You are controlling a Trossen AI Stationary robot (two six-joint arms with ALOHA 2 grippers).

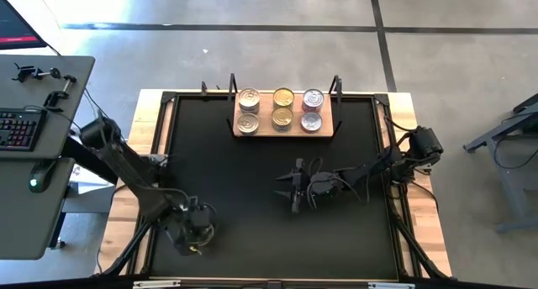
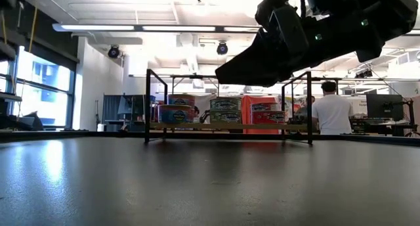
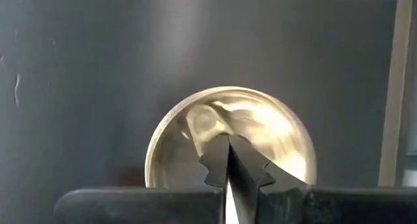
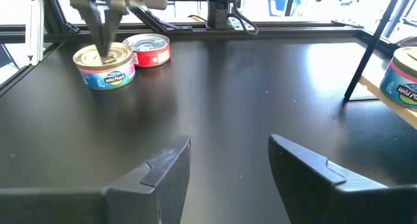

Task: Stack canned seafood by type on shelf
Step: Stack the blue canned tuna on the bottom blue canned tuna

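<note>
Plainly the coming move turns on the near left corner of the large black table mat (image 1: 252, 222), taking twelve o'clock as the table's far edge seen from above. The left gripper (image 3: 225, 144) hangs there with its two fingers pressed together and nothing between them, its tips over the middle of a round, flat, gold-lidded metal tin with a blue label (image 3: 273, 126). I cannot tell whether they touch the lid. A second round tin, red-labelled and silver-lidded (image 4: 151, 51), sits just beside the first on the mat. Being round, the gold-lidded tin has no long axis to line up with, so I judge that the closed claw must spread before it can take the rim. The right gripper (image 1: 294, 188) hovers near the mat's middle, fingers wide apart and empty, pointing toward nine o'clock. Both loose tins lie well apart from it at about eight o'clock, so the left arm is much the nearer. Farthest off, at about one o'clock from the loose tins, the small light-wood shelf on its black wire frame (image 1: 265, 112) holds silver-lidded tins at its left, gold-lidded in the middle and purplish ones at its right
</note>
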